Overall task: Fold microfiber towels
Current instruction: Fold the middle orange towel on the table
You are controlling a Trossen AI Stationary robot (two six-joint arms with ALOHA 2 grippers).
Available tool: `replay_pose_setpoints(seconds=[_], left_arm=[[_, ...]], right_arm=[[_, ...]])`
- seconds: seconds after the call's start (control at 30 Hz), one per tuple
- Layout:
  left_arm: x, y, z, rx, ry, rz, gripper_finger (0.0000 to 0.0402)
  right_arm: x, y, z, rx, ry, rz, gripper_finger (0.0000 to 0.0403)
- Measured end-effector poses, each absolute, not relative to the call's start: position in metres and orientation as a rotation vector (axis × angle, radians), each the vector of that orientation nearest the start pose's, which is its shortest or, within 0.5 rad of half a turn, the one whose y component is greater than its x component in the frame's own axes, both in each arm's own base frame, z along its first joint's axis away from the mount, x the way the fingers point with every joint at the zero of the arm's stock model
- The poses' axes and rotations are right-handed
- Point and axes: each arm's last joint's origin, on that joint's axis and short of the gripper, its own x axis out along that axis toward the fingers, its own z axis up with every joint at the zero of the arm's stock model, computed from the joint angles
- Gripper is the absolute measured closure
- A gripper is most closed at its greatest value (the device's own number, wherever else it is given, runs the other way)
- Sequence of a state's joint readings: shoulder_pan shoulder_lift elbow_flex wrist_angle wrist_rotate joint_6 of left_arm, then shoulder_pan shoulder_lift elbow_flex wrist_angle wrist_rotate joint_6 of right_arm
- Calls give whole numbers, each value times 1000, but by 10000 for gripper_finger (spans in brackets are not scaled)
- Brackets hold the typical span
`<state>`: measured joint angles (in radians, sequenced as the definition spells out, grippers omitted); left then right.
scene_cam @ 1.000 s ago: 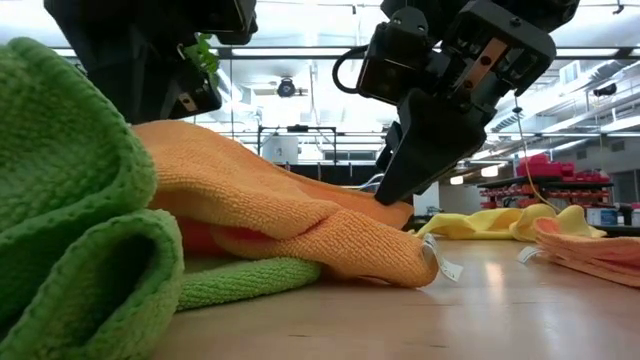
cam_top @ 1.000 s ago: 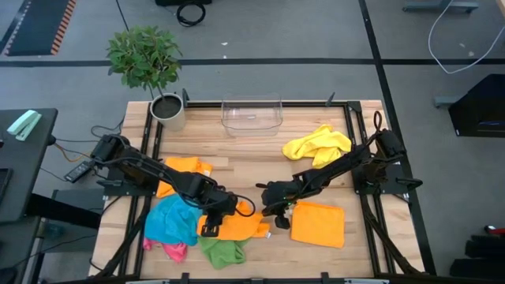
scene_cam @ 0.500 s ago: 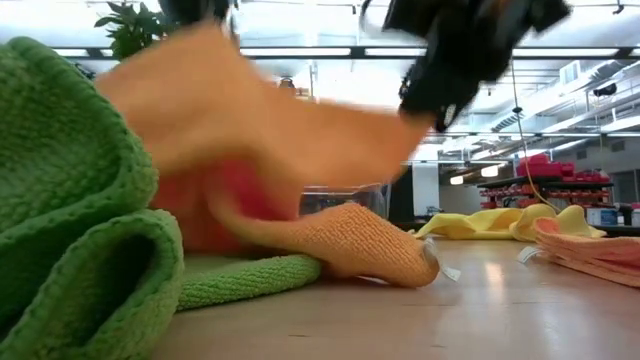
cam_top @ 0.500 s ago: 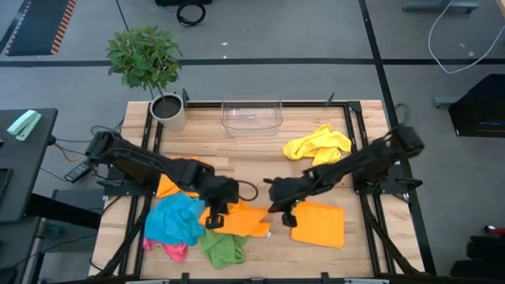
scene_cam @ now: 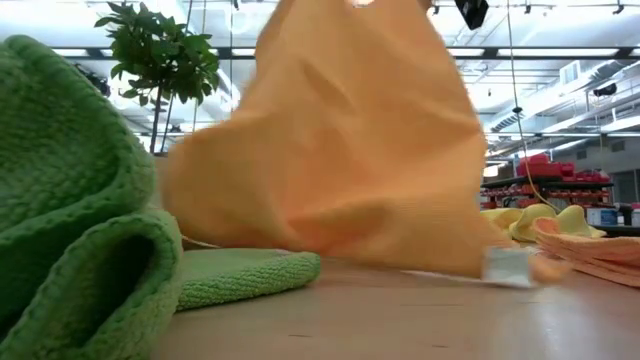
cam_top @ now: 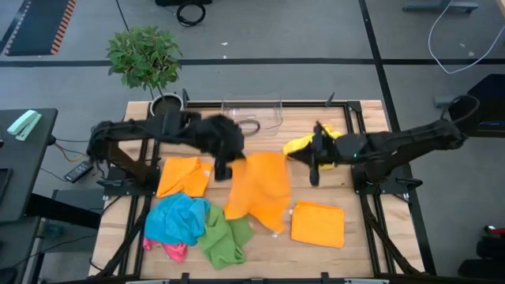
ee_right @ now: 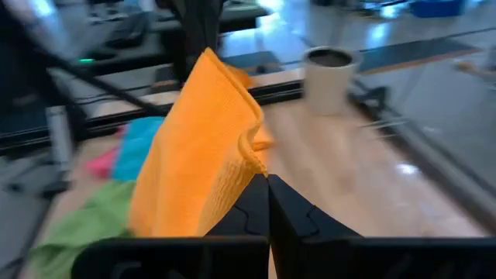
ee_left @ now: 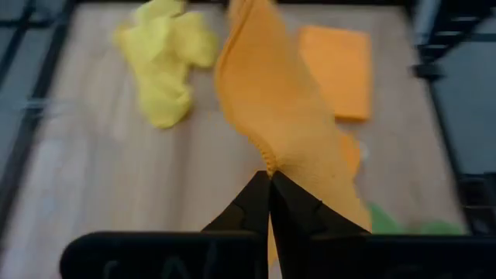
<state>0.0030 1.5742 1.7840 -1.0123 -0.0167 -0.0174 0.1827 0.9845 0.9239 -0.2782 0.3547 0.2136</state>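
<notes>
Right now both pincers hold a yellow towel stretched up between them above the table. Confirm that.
Wrong colour. The towel held up between the left pincer and right pincer is orange, as the high view shows; the yellow towel lies crumpled on the table.

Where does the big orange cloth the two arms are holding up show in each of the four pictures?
High view: orange towel hangs mid-table between both arms.
Low view: fills the centre, lower edge near the tabletop.
Left wrist view: runs away from the left gripper.
Right wrist view: rises from the right gripper.
Shared landmark: green towel.
</notes>
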Motion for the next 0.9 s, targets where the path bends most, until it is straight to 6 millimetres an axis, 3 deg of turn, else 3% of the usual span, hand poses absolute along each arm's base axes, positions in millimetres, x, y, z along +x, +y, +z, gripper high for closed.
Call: replay_pose_setpoints(seconds=[0.17,0.3,0.47,0.57,0.67,0.73,0.83,0.9], left_arm=[[315,39,403,-36,830,126,385],[311,56,405,13,827,147,392],[302,63,418,57,801,150,391],[294,56,439,66,762,139,387],[282,39,458,53,769,105,394],[275,24,458,-27,828,71,396],[273,-9,434,-147,1013,12,392],[280,-38,403,-166,1113,-21,391]], right_arm=[[204,10,357,78,342,-244,402],[199,5,392,21,366,-263,402],[198,0,432,-33,405,-293,402],[205,2,440,-24,465,-261,402],[222,14,428,33,563,-171,402],[236,29,410,72,640,-105,402],[255,62,376,135,748,-4,402],[264,87,347,151,813,38,402]])
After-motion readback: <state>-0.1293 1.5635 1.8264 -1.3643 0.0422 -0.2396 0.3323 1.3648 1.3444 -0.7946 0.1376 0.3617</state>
